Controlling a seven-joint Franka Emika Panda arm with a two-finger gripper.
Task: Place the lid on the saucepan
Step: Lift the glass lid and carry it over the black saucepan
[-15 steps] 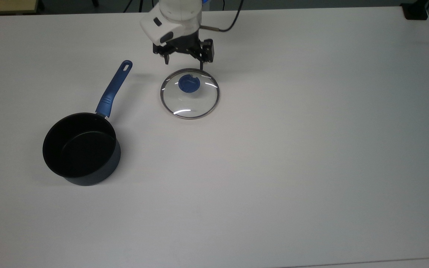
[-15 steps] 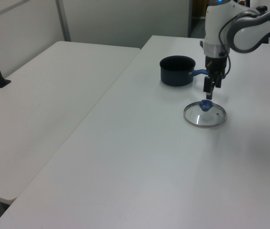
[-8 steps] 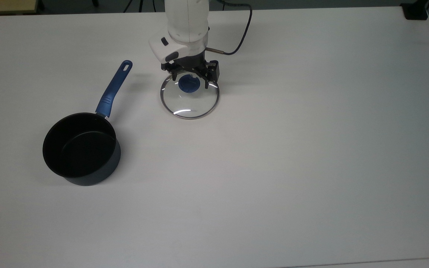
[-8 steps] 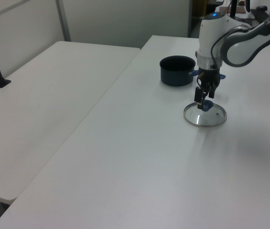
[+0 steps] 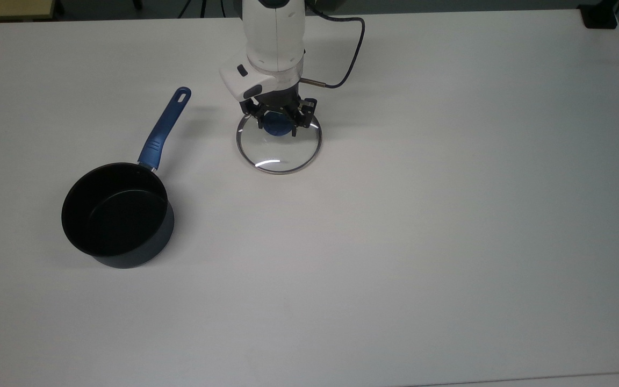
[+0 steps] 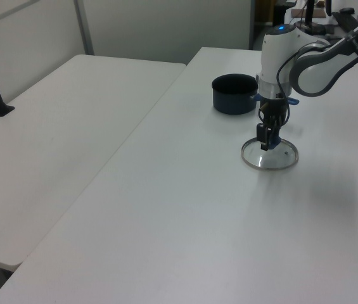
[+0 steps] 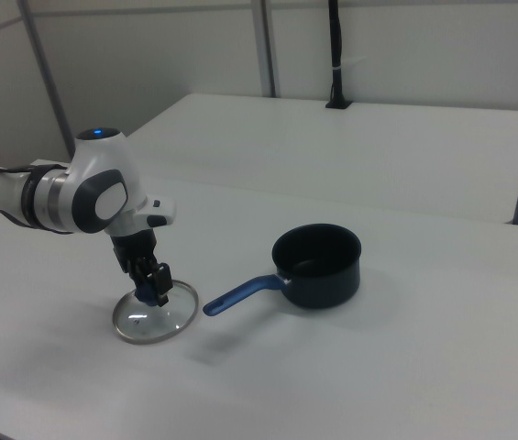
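On the white counter (image 5: pixel 449 215), you have the saucepan (image 5: pixel 117 214) standing upright and open toward the top view's lower left, well apart from the lid (image 5: pixel 279 145), which lies flat nearer the middle. The saucepan's long axis runs along its blue handle (image 5: pixel 163 128), which points up and to the top view's right, its holed end aimed roughly at the lid's side of the counter. In the right view the same handle reaches toward the lid and ends near its rim without touching it. The lid is round, so it has no long axis; its knob (image 5: pixel 278 125) faces up.

Your pincer (image 5: pixel 278 124) is down at that knob, fingers on either side of it. Whether they have closed on it or sit just off it, I cannot tell.

Watch three things, I'd judge. The knob is small and rounded, so a shallow or off-centre grip could let the glass slip or swing as you lift. A tilted lid could catch the saucepan's rim and land crooked or shove the light pan aside. The handle also lies roughly along the way across, so a low carry could clip it and turn the pan.
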